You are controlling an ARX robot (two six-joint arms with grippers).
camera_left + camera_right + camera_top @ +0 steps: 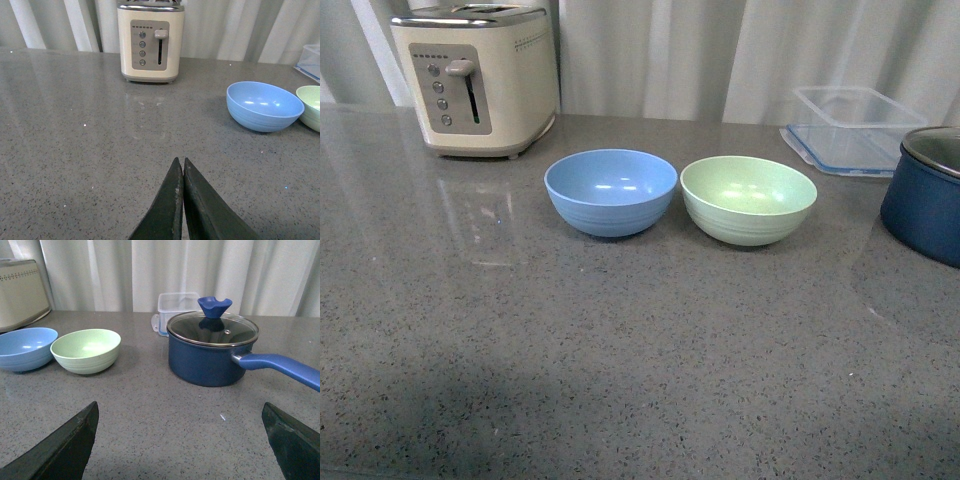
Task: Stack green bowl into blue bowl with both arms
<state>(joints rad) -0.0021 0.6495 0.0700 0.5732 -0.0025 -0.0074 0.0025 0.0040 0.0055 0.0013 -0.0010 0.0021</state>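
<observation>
Grey speckled counter [620,380] filled my front view. On it the blue bowl [610,190] and the green bowl [748,198] stood upright just beside each other, blue on the left. A cream toaster [475,78] stood behind them to the left, a clear container [848,125] and a navy pot [928,195] to the right. Neither arm showed there. My left wrist view added the left gripper [180,165], fingers pressed together on nothing, well apart from the bowls. My right wrist view added the right gripper [180,410], fingers spread wide and holding nothing, plus the pot's glass lid and long handle.
</observation>
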